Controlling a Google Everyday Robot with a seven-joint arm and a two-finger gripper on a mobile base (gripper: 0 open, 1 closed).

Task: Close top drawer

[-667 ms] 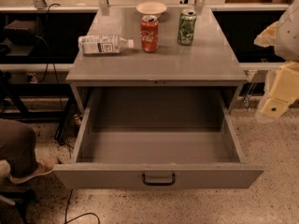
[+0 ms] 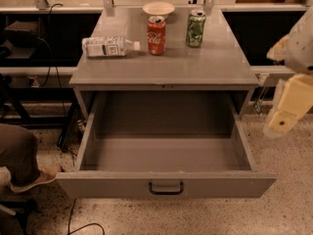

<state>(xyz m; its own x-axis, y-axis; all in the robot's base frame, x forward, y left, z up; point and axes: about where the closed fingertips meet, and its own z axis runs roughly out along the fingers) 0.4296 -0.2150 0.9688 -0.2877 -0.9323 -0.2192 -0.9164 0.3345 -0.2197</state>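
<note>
Far left, down low, there's somebody's trouser leg (image 2: 17, 153) and a tan shoe (image 2: 36, 177) planted on the speckled terrazzo floor (image 2: 293, 209). A black cable (image 2: 80, 226) snakes across the floor just next to them. Behind that, the space under the long bench (image 2: 44, 9) is dark, with more wires hanging in it.

Then you get the grey metal cabinet, which has a flat matte cabinet top (image 2: 166, 70). On the left side of the top a clear plastic water bottle (image 2: 110, 46) lies on its side with the cap pointing right. Next to it is a red Coca-Cola can (image 2: 156, 35), standing upright. A small pale bowl (image 2: 158, 8) sits behind the Coke can at the back edge. A green soda can (image 2: 195, 28), also upright, stands a bit right of those.

Below all that, the top drawer (image 2: 220, 185) is pulled way out toward the camera. You can see its bare grey bottom and both side walls. The small black loop handle (image 2: 166, 187) sits dead centre on the front panel.

Over on the right edge the cream-coloured gripper (image 2: 282, 122) hangs in the air off the drawer's right side, level with the side wall. It's clear of the cabinet and touching nothing. It's spread wide open. Past it there's just more terrazzo, plus another dark gap under the bench.
</note>
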